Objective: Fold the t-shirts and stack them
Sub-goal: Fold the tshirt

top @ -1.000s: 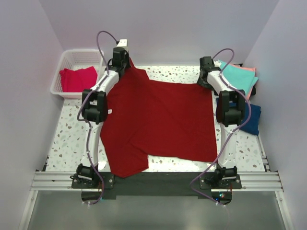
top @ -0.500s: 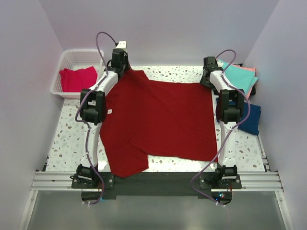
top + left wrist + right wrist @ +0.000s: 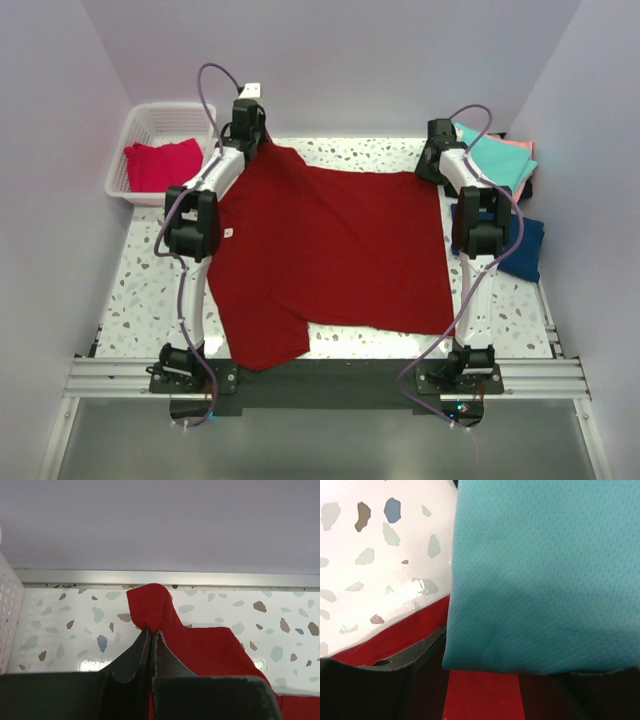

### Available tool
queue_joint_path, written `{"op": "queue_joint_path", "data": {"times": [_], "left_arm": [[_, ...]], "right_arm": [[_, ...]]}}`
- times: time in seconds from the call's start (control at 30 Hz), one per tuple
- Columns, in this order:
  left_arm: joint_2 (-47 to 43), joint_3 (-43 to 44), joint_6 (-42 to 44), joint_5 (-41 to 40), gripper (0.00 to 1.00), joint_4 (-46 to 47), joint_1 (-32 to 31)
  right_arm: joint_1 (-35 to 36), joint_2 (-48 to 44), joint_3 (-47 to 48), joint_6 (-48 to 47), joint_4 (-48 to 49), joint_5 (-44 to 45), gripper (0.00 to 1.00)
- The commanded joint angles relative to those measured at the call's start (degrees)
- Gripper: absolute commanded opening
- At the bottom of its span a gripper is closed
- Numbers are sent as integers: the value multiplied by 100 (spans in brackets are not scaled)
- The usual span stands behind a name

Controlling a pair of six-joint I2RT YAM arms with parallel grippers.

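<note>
The large dark red t-shirt (image 3: 330, 250) lies spread flat across the table. My left gripper (image 3: 258, 135) is shut on its far-left corner (image 3: 150, 602) by the back wall, and the cloth peaks up above the fingertips (image 3: 151, 630). My right gripper (image 3: 440, 135) hovers over the shirt's far-right corner, its fingers (image 3: 410, 655) spread apart over red cloth (image 3: 482, 690). The edge of the folded teal t-shirt (image 3: 540, 575) hides its tips. The teal shirt (image 3: 497, 160) lies on a salmon pink one (image 3: 522, 148). A navy shirt (image 3: 525, 245) lies at the right.
A white lattice basket (image 3: 150, 108) at the far left holds a pinkish-red t-shirt (image 3: 160, 165). The back wall and a metal rail (image 3: 160, 577) run just past the left gripper. White walls close both sides. The shirt's near-left part hangs over the dark front edge (image 3: 340, 378).
My left gripper has drawn the far-left corner slightly farther back and left. My right gripper has shifted slightly right towards the teal shirt. The shirt lies a little flatter.
</note>
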Motion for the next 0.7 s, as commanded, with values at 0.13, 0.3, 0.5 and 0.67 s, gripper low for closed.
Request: {"op": "queue_joint_path", "data": {"times": [0.13,0.3,0.5,0.67], "left_arm": [[-539,-105,62,-191,0,140,114],[-556,-114,44,-200,0,131,123],[-547,-131,9,-165,0,122,123],[-574,-140,-26,-147,0,113,123]], "right_arm": [[242,210,123,-318,-327,-518,54],[295,316,300,-380,-442,-518,47],[294,334,327,-371,-503,-457,22],[294,238,327,-336,-591,-80,5]]}}
